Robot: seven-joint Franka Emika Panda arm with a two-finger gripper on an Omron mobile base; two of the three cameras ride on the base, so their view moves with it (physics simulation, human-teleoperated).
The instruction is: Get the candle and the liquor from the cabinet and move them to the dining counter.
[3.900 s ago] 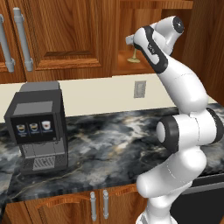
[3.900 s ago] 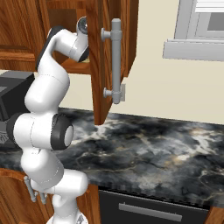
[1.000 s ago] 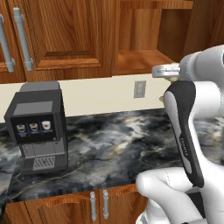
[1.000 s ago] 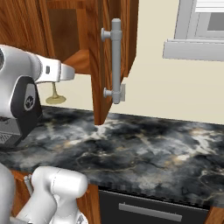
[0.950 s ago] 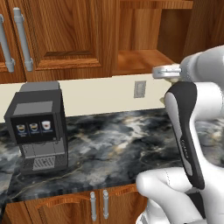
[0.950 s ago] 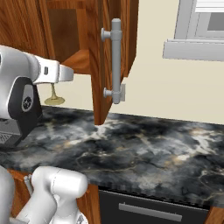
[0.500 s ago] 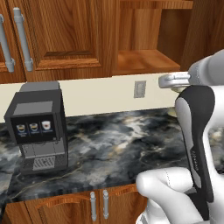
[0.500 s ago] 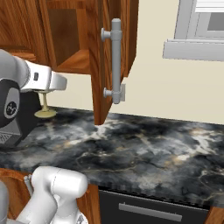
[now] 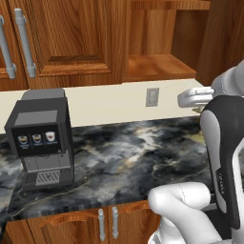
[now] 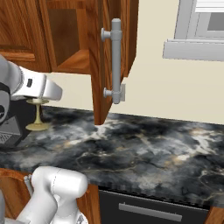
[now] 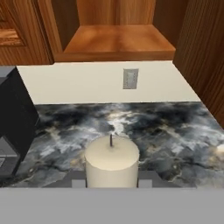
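Pincer: my gripper pinches the candle, upright above the worktop.
Obstructions: open cabinet door right; coffee machine left.
Room: cream wall, outlet.

Coffee machine on marbled worktop

The cream candle is standing upright in its olive-gold holder, above the marbled bench. The cabinet is hanging open, its shelf showing bare wood.

white arm, dk joints, rounded shells
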